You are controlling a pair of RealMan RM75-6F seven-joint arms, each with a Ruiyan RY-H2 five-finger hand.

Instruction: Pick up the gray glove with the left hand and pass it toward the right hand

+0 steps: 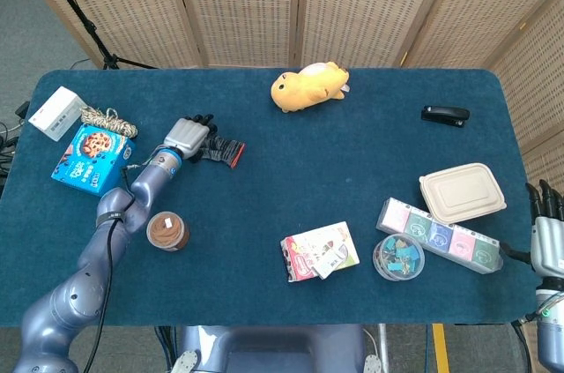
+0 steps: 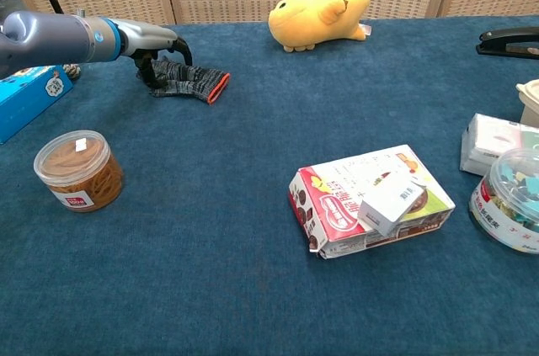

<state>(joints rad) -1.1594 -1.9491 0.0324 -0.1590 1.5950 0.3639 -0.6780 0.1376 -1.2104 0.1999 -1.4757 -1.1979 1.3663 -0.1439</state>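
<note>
- Fingers (image 2: 178,47) of the left hand (image 1: 187,137) curl down over the gray glove's (image 2: 192,81) left end; whether they truly pinch it, I cannot tell.
- One glove lies flat on the counter (image 1: 352,161), far left, orange cuff pointing right.
- Right hand (image 1: 548,241) hangs off the right edge, fingers up and slightly apart.
- One yellow plush toy (image 1: 308,85) lies far, centre.

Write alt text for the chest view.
The robot's left hand reaches in from the left edge and closes over the finger end of a gray glove lying flat on a blue table. A yellow plush toy lies behind, a lidded jar front left.
</note>
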